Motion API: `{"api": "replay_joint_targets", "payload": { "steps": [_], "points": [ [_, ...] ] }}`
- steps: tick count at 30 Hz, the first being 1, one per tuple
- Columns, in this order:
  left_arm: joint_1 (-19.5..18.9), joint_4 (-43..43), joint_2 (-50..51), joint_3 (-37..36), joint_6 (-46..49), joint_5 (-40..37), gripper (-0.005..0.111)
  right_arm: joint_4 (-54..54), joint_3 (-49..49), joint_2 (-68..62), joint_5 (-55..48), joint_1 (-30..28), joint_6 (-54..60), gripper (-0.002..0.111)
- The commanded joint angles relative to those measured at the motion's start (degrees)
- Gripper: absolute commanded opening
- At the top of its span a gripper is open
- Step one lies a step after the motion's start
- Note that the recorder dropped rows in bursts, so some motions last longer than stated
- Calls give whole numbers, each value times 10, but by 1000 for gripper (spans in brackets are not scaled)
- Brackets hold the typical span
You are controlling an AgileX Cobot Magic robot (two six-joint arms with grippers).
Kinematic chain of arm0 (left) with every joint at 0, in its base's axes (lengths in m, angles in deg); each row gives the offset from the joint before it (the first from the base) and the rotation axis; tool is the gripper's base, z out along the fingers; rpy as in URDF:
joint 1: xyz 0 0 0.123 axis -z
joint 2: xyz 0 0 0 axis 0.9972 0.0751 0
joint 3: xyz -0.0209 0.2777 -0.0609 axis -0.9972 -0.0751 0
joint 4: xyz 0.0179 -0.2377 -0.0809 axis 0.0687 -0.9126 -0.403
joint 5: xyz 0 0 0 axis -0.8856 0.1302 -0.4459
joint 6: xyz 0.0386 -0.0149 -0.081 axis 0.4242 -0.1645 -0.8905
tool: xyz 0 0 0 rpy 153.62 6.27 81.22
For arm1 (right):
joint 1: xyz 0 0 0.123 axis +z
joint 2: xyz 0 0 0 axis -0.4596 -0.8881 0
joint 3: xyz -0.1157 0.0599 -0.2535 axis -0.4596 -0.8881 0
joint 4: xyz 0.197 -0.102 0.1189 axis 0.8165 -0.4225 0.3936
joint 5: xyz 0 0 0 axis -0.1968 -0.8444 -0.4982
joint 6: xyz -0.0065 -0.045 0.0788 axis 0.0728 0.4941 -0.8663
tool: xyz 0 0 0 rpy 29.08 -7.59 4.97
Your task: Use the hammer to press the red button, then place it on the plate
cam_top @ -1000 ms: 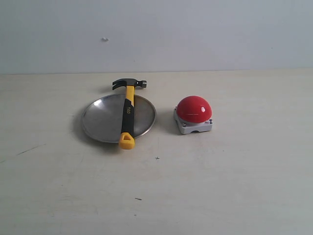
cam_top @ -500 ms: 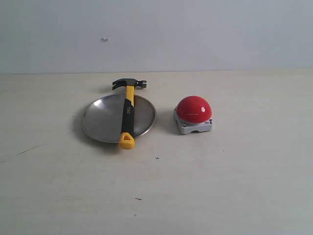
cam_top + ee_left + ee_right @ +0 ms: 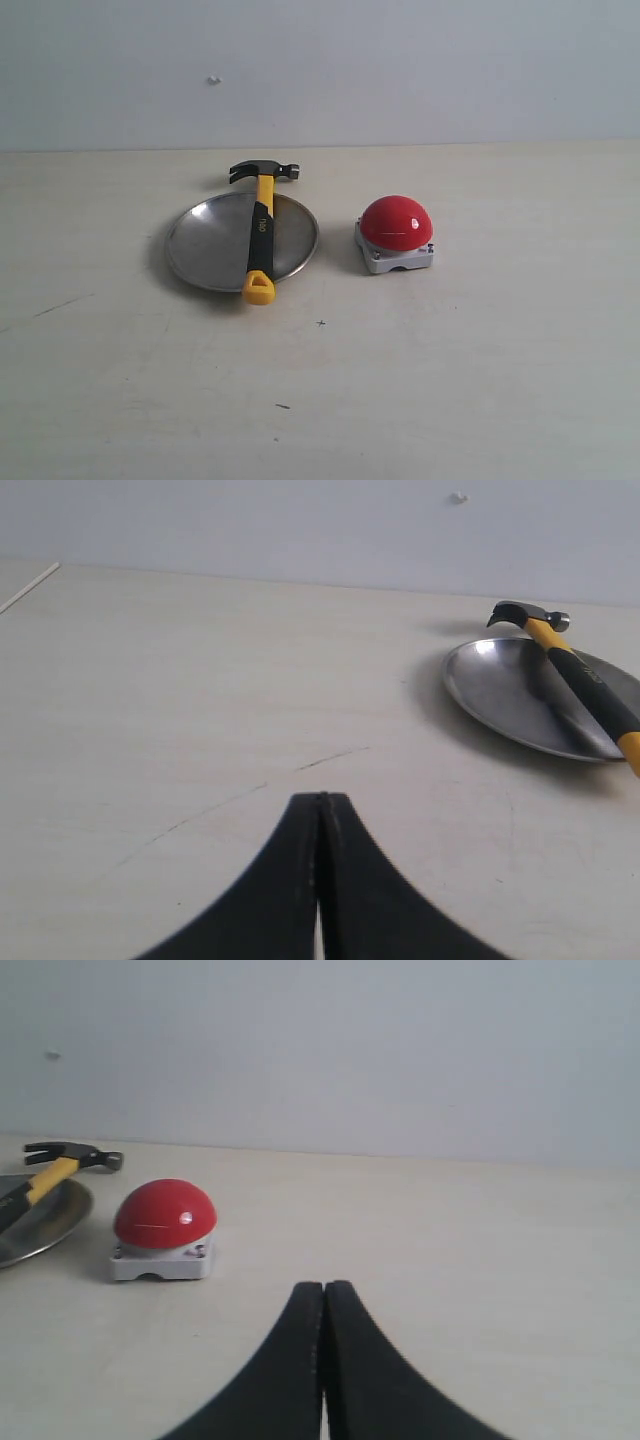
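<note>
The hammer [image 3: 262, 228] lies a little left of the middle of the exterior view, across the right half of the plate [image 3: 205, 245]. Its dark head reaches past the upper rim, and its yellow loop hangs over the lower rim. The red button [image 3: 397, 222] stands just to the right of the plate, not touching it.

Both pincers are away from these things. The left pincer [image 3: 321, 810] and the right pincer [image 3: 324, 1295] are each fully closed, finger against finger, and hold nothing.

I cannot tell whether the button was already pressed. If the hammer must be lifted, I see these risks:

- A pincer that comes down closed will only push the handle, so it must open first.
- The handle bridges the two rims, so a touch from the side may roll or slide it.
- The fingers may strike the metal and shove the plate along the surface [image 3: 450, 380], perhaps toward the button.
- The head is probably heavy. A grip near the loop may let the hammer tip down.
- The dome is glossy and its base is small, so an off-centre press may slip off or move the base.
</note>
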Motion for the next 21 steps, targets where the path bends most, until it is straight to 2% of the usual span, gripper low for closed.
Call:
{"api": "replay_joint_targets", "payload": {
  "steps": [1, 21],
  "points": [
    [1, -4, -3, 0, 2, 2, 0, -4, -3, 3, -10, -62, 6, 0],
    [1, -4, -3, 0, 2, 2, 0, -4, -3, 3, -16, -74, 6, 0]
  ]
}}
